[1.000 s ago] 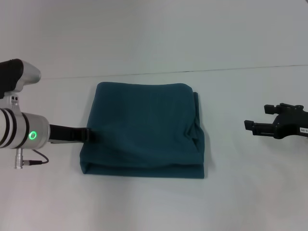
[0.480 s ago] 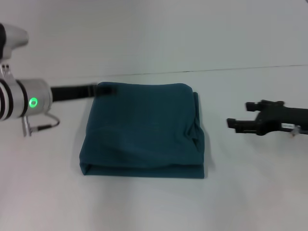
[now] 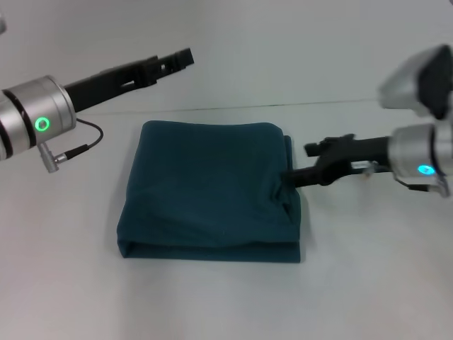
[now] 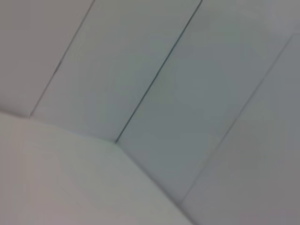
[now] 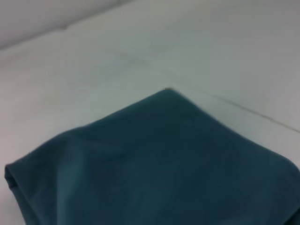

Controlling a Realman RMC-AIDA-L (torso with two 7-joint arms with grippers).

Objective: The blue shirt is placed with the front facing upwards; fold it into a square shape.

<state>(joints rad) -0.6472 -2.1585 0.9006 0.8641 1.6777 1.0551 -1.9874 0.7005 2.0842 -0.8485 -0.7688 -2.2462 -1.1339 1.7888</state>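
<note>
The blue shirt (image 3: 212, 191) lies folded into a near-square pad at the middle of the worktop (image 3: 368, 283), its sides roughly parallel to the worktop's edges. I see it slightly wider toward the near edge than toward the far edge, so no clear long axis stands out. The fabric is plain teal-blue on top, with soft creases. Stacked layers show along its near side and along its right side, where the cloth bunches into a small ridge. In the right wrist view the shirt (image 5: 154, 164) shows a smooth upper face and one far corner against bare worktop.

The right pincer (image 3: 291, 177) is at the shirt's right side, its tip touching the bunched ridge; its fingers are open. The left pincer (image 3: 180, 58) is raised above the far left part of the worktop, clear of the shirt; I cannot tell whether it is open or closed.

Bare worktop surrounds the shirt on all four sides, with the widest room to left and right.
</note>
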